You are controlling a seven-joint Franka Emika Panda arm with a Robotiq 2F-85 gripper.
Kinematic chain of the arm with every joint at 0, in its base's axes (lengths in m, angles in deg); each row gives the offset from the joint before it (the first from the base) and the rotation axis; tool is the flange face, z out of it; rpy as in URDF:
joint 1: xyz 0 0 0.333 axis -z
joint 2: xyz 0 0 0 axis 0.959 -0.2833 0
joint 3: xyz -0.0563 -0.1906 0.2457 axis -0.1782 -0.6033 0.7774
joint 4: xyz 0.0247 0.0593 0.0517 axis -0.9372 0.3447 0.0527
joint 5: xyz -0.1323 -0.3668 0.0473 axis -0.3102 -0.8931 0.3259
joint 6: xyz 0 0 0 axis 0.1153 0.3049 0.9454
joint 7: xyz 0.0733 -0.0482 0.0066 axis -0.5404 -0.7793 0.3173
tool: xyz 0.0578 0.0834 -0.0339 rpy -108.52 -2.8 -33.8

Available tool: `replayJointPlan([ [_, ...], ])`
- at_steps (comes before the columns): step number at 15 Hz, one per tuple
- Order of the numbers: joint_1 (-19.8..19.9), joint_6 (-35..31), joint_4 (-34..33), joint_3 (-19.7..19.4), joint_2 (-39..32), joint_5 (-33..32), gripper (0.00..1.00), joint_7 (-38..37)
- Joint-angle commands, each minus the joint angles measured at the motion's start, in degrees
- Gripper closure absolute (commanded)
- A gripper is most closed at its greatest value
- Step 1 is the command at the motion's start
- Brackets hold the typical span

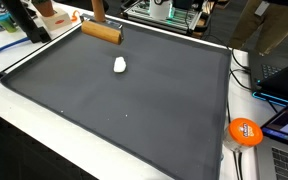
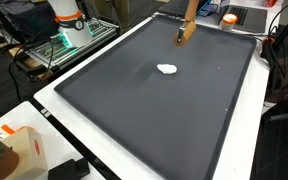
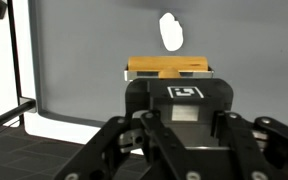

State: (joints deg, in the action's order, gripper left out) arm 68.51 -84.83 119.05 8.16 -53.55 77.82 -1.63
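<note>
A wooden roller in a metal frame sits right at the tip of my gripper point(image 3: 171, 82), whose black body fills the lower wrist view. The jaws are closed on it and their pads are hidden behind the body. In both exterior views the wooden roller point(image 1: 101, 32) point(image 2: 184, 32) is at the far edge of the dark grey mat point(image 1: 134, 110), and most of the gripper is cut off by the top of the frame. A small white lump point(image 1: 120, 65) point(image 2: 167, 69) point(image 3: 170, 32) lies alone on the mat, apart from the roller.
The mat covers a white table point(image 2: 74, 130). A jar with an orange lid point(image 1: 246, 131) and a laptop point(image 1: 284, 125) lie off one side. The robot base point(image 2: 69, 20) and a wire rack stand at another side. A white and orange box point(image 2: 14, 145) is at a table corner.
</note>
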Motion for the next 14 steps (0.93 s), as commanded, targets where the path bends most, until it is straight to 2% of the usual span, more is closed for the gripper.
replayJointPlan([
  [1,0.4,1.7,-4.6,-0.1,-3.9,1.4,0.78,2.1],
  [9,-0.4,7.0,-12.5,-0.2,-10.5,1.9,0.78,1.7],
  [10,-0.4,4.2,-9.2,-0.4,-9.1,1.0,0.53,1.7],
  [13,-0.5,5.1,-11.0,-0.4,-10.1,1.1,0.53,1.7],
  [14,-0.6,5.6,-11.5,-0.4,-10.8,1.3,0.78,1.7],
])
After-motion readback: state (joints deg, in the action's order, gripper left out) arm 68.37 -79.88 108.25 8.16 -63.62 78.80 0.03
